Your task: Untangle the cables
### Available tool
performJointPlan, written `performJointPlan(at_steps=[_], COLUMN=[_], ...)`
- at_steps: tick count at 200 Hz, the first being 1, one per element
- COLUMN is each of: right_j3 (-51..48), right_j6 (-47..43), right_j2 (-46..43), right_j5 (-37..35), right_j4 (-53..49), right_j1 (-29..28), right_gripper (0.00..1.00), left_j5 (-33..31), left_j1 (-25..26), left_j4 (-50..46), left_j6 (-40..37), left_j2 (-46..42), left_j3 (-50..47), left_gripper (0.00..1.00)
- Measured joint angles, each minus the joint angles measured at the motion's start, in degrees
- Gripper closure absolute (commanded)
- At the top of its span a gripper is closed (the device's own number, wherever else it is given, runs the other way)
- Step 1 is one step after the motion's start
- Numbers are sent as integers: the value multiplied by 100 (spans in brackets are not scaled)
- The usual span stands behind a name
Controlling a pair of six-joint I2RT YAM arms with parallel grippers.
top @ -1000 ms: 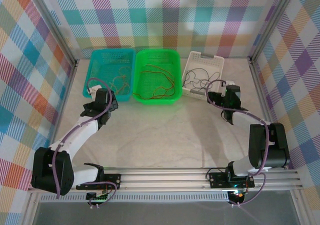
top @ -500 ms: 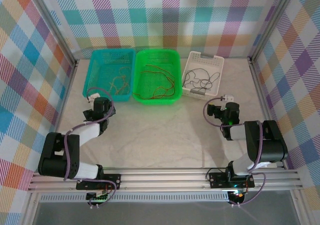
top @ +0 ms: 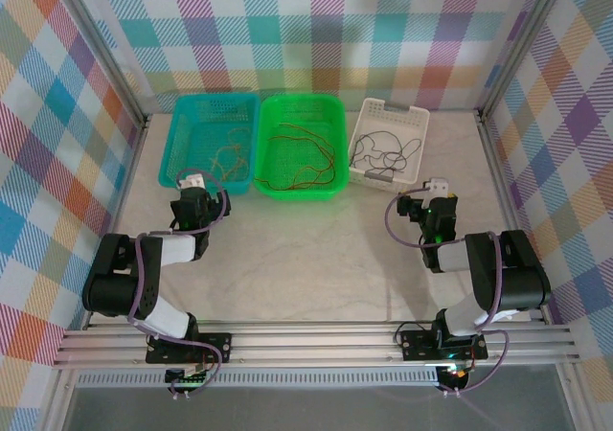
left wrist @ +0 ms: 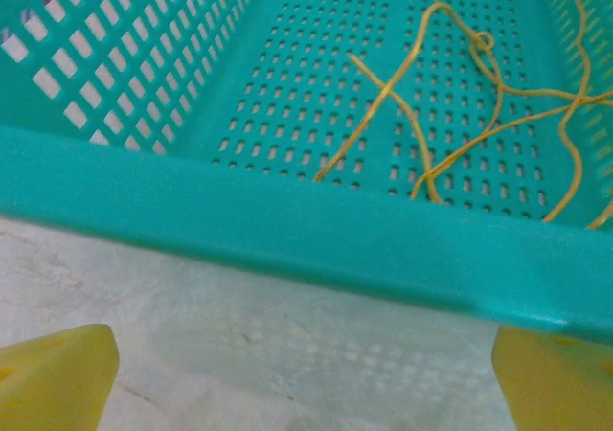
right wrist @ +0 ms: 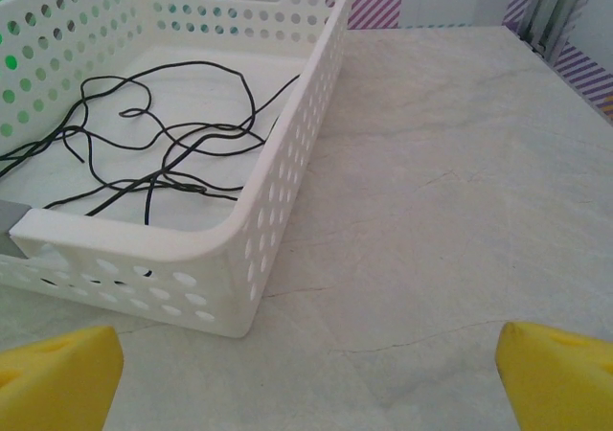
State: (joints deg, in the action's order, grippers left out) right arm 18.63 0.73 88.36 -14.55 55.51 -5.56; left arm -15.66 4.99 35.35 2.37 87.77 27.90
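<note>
The cables lie sorted by colour in three baskets. Yellow-tan cables [top: 227,153] [left wrist: 450,86] loop in the teal basket [top: 187,124] [left wrist: 316,235]. Red and orange cables [top: 302,153] lie in the green basket [top: 330,115]. Black cables [top: 383,148] [right wrist: 163,148] curl in the white basket [top: 417,120] [right wrist: 287,163]. My left gripper [top: 194,186] [left wrist: 306,383] is open just short of the teal basket's near rim, nothing between its yellow fingertips [left wrist: 53,378]. My right gripper [top: 436,195] [right wrist: 306,374] is open over the table by the white basket's near right corner, fingertips [right wrist: 565,374] wide apart.
The baskets stand side by side at the back of the pale marble table [top: 306,249]. Checked walls with metal posts close in the left, right and back. Both arms are bent and reach forward from their bases along the front rail [top: 316,340].
The left gripper has come down a little in front of the baskets, and the right has barely moved. The grippers stayed open and hold nothing. The cables and baskets have not moved.
</note>
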Motion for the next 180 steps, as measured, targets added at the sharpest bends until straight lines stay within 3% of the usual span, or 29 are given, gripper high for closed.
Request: performJointPlan(at_steps=[54,180], right_j3=[-9,164], right_j6=[0,-11], right_j2=[0,0], right_j5=[0,87], right_j4=[59,-378], right_j1=[0,105], right_gripper=[0,0], left_j5=[72,0], left_j1=[15,55], left_j4=[702,1130], left_j6=[-76,-144], left_j2=[74,186], left_j3=[-361,-444], left_gripper=[0,0])
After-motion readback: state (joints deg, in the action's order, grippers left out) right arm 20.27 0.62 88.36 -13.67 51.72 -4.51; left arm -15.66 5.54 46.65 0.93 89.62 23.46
